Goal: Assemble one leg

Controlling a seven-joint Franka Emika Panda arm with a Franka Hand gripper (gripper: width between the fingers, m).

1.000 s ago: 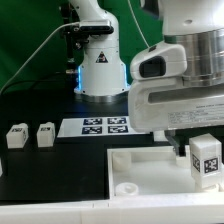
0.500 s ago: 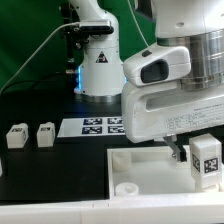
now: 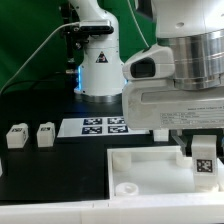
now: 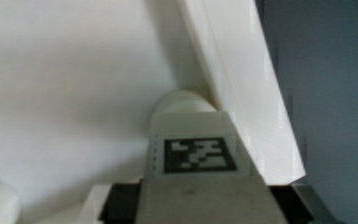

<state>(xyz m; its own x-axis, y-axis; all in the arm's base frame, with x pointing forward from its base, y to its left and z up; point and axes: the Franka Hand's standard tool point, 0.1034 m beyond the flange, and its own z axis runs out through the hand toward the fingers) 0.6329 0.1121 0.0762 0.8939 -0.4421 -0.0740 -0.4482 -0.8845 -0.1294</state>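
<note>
My gripper [image 3: 203, 150] is shut on a leg [image 3: 203, 162], a small white post with a black-and-white tag. It holds the leg upright over the white square plate [image 3: 150, 165], near the plate's corner at the exterior view's right. In the wrist view the leg [image 4: 197, 140] sits between my two dark fingers [image 4: 130, 204], with its tip close to the plate's surface [image 4: 69, 90] beside a raised edge [image 4: 226, 50]. Whether the tip touches the plate I cannot tell. Two more legs [image 3: 15, 136] [image 3: 45, 134] lie on the black table at the exterior view's left.
The marker board [image 3: 105, 126] lies on the table behind the plate. The arm's white base [image 3: 100, 65] stands at the back. A round hole [image 3: 127, 187] shows in the plate's near corner. Dark table [image 4: 327, 90] lies past the plate's edge.
My gripper has shifted a little toward the exterior view's left and turned slightly, and has closed on the leg over the plate. The loose legs have not moved.
</note>
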